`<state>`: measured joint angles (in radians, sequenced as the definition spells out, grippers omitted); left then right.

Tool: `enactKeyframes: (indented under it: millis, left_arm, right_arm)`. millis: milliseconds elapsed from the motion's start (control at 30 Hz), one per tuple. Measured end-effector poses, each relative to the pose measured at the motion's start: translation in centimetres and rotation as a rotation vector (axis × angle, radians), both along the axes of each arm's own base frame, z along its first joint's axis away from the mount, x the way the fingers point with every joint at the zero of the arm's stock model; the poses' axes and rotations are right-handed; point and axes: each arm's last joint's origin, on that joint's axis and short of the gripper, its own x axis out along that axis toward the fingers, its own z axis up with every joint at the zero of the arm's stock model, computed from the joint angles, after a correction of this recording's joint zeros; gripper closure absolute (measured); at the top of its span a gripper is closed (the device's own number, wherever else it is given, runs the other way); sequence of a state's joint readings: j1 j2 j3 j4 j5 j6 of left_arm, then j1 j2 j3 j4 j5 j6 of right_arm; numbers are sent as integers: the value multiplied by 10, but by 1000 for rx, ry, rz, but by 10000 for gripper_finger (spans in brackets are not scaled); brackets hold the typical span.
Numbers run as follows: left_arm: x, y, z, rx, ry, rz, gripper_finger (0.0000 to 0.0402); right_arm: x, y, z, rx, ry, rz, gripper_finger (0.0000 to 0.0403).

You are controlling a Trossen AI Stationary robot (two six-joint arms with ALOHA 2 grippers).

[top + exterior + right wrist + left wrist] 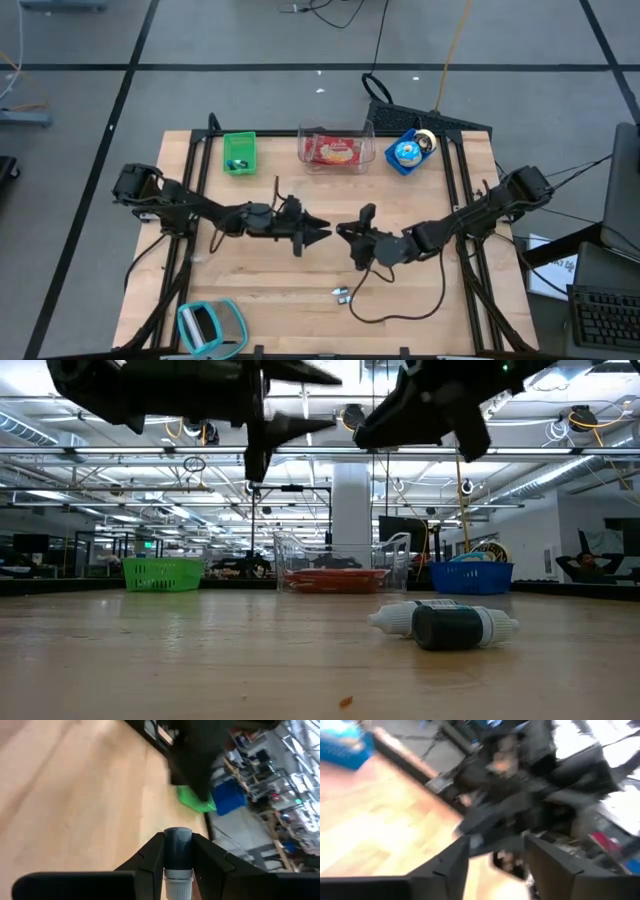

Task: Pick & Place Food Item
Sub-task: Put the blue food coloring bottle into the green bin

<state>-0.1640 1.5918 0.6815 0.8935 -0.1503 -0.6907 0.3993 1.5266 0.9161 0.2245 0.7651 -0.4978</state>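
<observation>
Right gripper (pixel 177 857) was clamped on a small dark-bodied bottle with a white cap (pixel 177 854), held above mid-table, so the pick looked done, the placing not. Left gripper (pixel 495 852) hung opposite, fingers apart and empty. Two more little bottles (pixel 450 624) lay on the wooden table (pixel 260 280), well short of the clear plastic bin (pixel 336 148).

A lab: exposed ceiling pipes (pixel 330 452), workstation rows (pixel 60 555)
</observation>
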Motion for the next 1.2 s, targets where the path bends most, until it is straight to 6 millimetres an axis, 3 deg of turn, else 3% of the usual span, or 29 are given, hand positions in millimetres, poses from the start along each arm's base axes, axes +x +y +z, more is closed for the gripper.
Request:
enactKeyframes:
  millis: [200,400,733,967,1200]
  left_arm:
    - [1,8,-5,-14,37,43,134]
    - [2,13,-5,-14,38,77,96]
    - [21,9,14,49,60,75,91]
    - [42,6,7,51,118,71,91]
    - [46,11,5,45,111,122,92]
  right_arm:
    - [4,-1,4,-69,-40,-20,328]
    - [7,0,11,-94,-91,-6,327]
    - [9,-6,12,-68,-99,-1,326]
    - [9,-6,12,-76,-99,-8,326]
    - [9,-6,11,-77,-92,-12,326]
